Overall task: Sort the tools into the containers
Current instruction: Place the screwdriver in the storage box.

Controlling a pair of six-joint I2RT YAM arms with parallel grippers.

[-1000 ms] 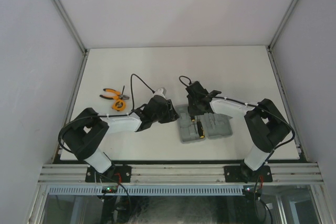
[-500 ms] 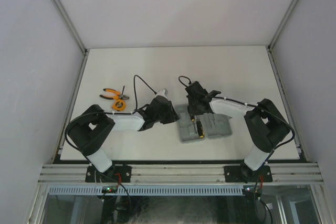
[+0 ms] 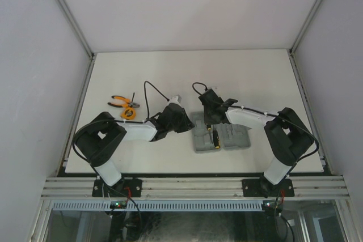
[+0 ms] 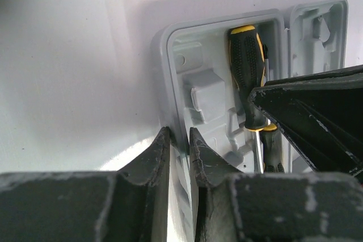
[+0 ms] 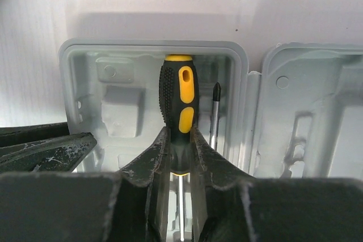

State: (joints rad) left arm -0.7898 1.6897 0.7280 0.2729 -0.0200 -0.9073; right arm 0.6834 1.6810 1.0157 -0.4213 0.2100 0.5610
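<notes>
Over the left half of the open grey case (image 5: 74, 55), the right claw (image 5: 178, 135) is drawn narrow around the lower end of a yellow-and-black screwdriver (image 5: 178, 92). The screwdriver lies in that half with its butt against the far wall. A second screwdriver (image 5: 215, 111) rests just beside it, its tip pointing the opposite way. At the case's left wall, the left claw (image 4: 179, 138) is pinched narrow on the rim, apparently steadying the case. The step in hand looks like seating this screwdriver in its moulded slot. The next move probably calls for pressing the handle down flat, then letting go and lifting straight up without dragging either screwdriver. The left claw should hold the wall until then. Well to the left of the case, the pliers (image 3: 120, 103) and tape measure (image 3: 128, 114) wait unsorted.
</notes>
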